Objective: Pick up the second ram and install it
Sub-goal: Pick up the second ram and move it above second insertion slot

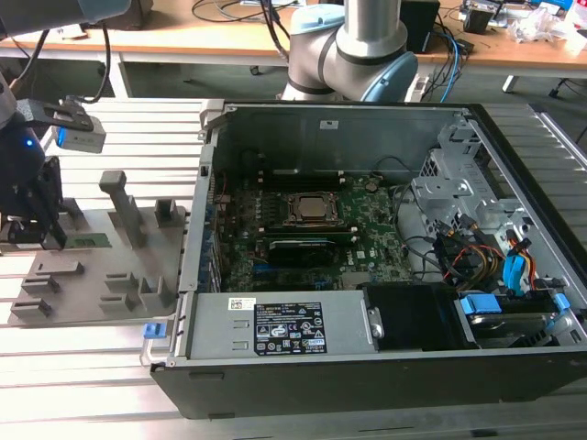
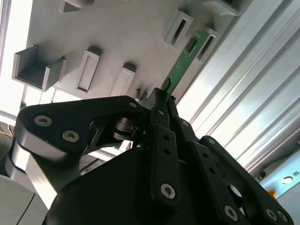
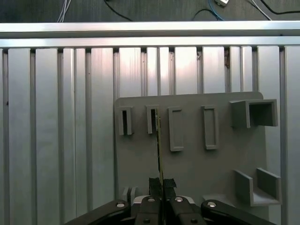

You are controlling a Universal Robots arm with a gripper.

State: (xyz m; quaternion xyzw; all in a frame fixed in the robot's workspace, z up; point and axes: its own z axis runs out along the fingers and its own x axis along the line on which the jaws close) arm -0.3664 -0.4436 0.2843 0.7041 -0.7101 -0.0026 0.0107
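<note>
We see the gripper nearest in the first wrist view, its jaws clamped on the second ram. The ram stands on edge over the grey fixture, its far end by a slot. In the exterior view, the open computer case sits at the fixture's three o'clock.

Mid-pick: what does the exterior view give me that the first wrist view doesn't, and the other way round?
Exterior view: the open computer case with its motherboard and CPU socket, to that view's right of the grey fixture. First wrist view: the second ram edge-on, clamped in the shut gripper, its far end by one of the fixture's slots. Both: the gripper at the fixture, on the slatted metal table.
</note>
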